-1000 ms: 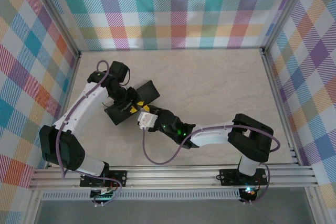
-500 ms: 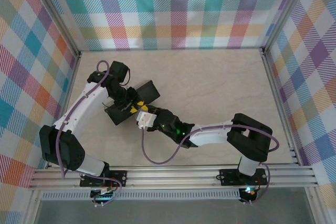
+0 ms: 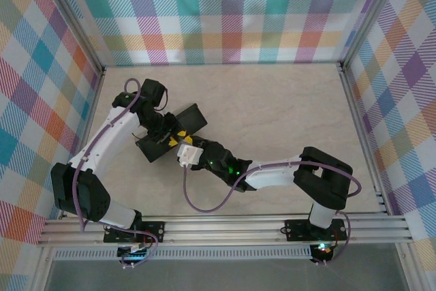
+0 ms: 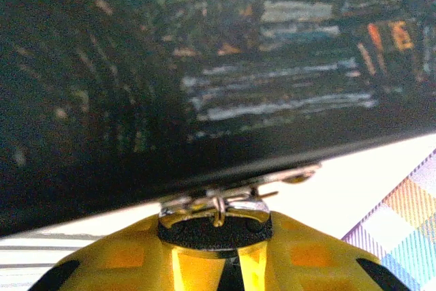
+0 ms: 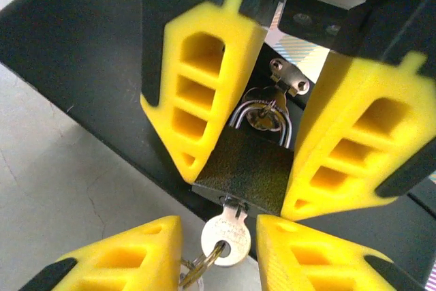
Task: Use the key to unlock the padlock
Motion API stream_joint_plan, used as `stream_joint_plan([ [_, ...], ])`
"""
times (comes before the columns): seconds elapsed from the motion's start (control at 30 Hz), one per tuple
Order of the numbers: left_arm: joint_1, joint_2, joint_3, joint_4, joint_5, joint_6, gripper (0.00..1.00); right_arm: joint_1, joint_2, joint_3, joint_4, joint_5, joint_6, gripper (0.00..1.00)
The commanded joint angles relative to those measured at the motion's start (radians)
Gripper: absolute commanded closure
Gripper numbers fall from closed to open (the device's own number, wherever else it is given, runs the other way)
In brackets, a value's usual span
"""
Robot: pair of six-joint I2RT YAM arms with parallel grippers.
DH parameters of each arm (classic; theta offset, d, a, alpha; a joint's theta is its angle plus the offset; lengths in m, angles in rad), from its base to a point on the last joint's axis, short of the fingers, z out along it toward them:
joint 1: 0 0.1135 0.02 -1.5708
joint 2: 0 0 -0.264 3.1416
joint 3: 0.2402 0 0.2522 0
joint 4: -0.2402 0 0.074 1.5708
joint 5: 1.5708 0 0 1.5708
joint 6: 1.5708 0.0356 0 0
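Observation:
The padlock [image 5: 248,168] is a small dark block with a silver shackle hooked through the hasp [image 5: 286,76] of a dark box [image 5: 82,66]. My left gripper [image 5: 244,183] is shut on the padlock body, one yellow finger on each side. The silver key [image 5: 227,242] sticks out of the padlock's underside, with a key ring [image 5: 197,267] hanging from it. My right gripper [image 5: 219,253] stands open around the key head, a gap on each side. In the left wrist view the padlock [image 4: 214,226] sits between my left gripper's [image 4: 214,240] fingers, under the box [image 4: 204,66].
From above, the dark box [image 3: 170,131] lies at the left of the beige table [image 3: 272,114], with both arms meeting at its near edge. Plaid walls and metal rails [image 3: 225,226] enclose the table.
The right wrist has edged slightly toward the box. The left arm has stayed still.

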Motion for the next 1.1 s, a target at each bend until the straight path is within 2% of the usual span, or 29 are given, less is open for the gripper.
stream_joint_plan([
  [0.0, 0.020, -0.035, 0.016, 0.022, 0.035, 0.020, 1.00, -0.006, -0.006, -0.017, 0.023, 0.011, 0.003, 0.66],
  [0.13, 0.020, -0.040, 0.007, 0.030, 0.035, 0.011, 1.00, -0.006, -0.001, -0.001, 0.020, -0.004, 0.010, 0.70],
  [0.5, 0.019, -0.041, -0.015, 0.046, 0.046, 0.007, 1.00, -0.006, 0.007, 0.051, 0.009, -0.015, 0.027, 0.70],
  [0.8, 0.020, -0.044, -0.017, 0.044, 0.046, 0.012, 1.00, -0.006, 0.018, 0.073, -0.017, -0.023, 0.030, 0.84],
  [1.07, 0.019, -0.047, -0.023, 0.045, 0.049, 0.005, 1.00, -0.005, 0.023, 0.097, -0.015, -0.016, 0.065, 0.76],
])
